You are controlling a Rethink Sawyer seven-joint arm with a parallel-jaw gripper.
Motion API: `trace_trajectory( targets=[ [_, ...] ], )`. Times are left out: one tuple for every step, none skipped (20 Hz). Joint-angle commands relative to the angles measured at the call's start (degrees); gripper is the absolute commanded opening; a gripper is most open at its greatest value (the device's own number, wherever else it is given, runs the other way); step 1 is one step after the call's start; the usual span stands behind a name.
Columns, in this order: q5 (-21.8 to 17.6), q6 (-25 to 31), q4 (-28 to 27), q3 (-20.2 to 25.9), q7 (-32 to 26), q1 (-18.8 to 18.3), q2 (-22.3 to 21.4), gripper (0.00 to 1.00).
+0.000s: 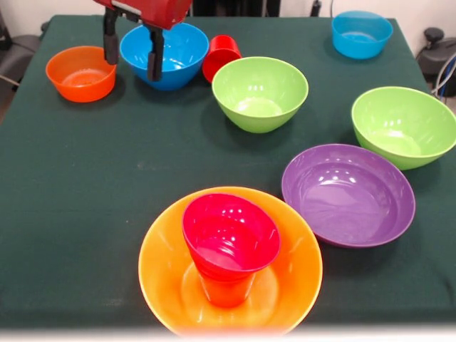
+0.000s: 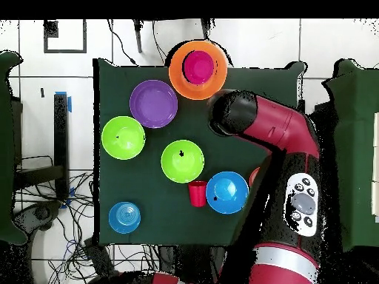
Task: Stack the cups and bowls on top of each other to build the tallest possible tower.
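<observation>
A: Gripper (image 1: 131, 51)?
B: Open, fingers spread and empty, hanging at the 11 o'clock part of the front view. One finger (image 1: 110, 39) over bare cloth between the small orange bowl (image 1: 80, 73) and the blue bowl (image 1: 164, 54); the other in front of that blue bowl's near wall. Contact with the bowl: cannot tell.

A: Arm pose?
B: Red wrist block at the top edge in the front view, fingers pointing straight down. From overhead, arm (image 2: 285, 133) rising from the base at 6 o'clock, ending in a dark wrist above the gripper near 1 o'clock, covering the table's right side.

A: Tower (image 1: 229, 256)?
B: At 6 o'clock in the front view: big orange bowl (image 1: 164, 274) as base, orange cup (image 1: 226, 288) standing in its middle, small crimson bowl (image 1: 229, 234) seated on the cup, mouth up, slightly tilted. Well apart from the gripper.

A: Rest of the table (image 1: 92, 199)?
B: Red cup (image 1: 221, 55) lying on its side, touching the blue bowl at its 3 o'clock. Lime green bowl (image 1: 260, 92) near centre, second lime green bowl (image 1: 405, 125) at 3 o'clock. Wide purple bowl (image 1: 348, 194) just beside the tower's base at 4 o'clock. Second blue bowl (image 1: 361, 33) alone at 1 o'clock. All bowls mouth up.
</observation>
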Motion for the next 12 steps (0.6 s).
trace_trajectory(
  targets=[
    [-3.54,0.46,4.8,7.23,-1.41,0.67,2.72,1.0],
    [-3.72,0.18,4.79,7.02,-1.08,0.83,2.87,1.0],
    [-3.9,-0.1,4.78,6.81,-0.75,0.99,3.03,1.0],
    [-3.69,-0.02,4.93,6.66,-0.07,1.09,3.24,1.0],
    [-3.53,-0.63,5.21,6.58,0.73,1.16,3.67,1.0],
    [-3.72,-1.46,5.42,6.6,0.86,1.21,3.79,1.0],
    [-3.66,-2.43,5.98,6.68,1.36,1.23,3.96,1.0],
    [-3.75,-3.02,6.28,6.66,1.53,1.24,4.03,1.0],
    [-4.09,-4.09,6.79,6.67,1.49,1.2,4.06,1.0],
    [-4.33,-4.35,6.93,6.56,1.42,1.22,4.08,1.0],
    [-4.41,-5.0,7.45,6.56,1.61,1.14,4.14,1.0],
    [-4.24,-5.67,8.02,6.9,1.58,0.84,4.17,1.0]
  ],
)
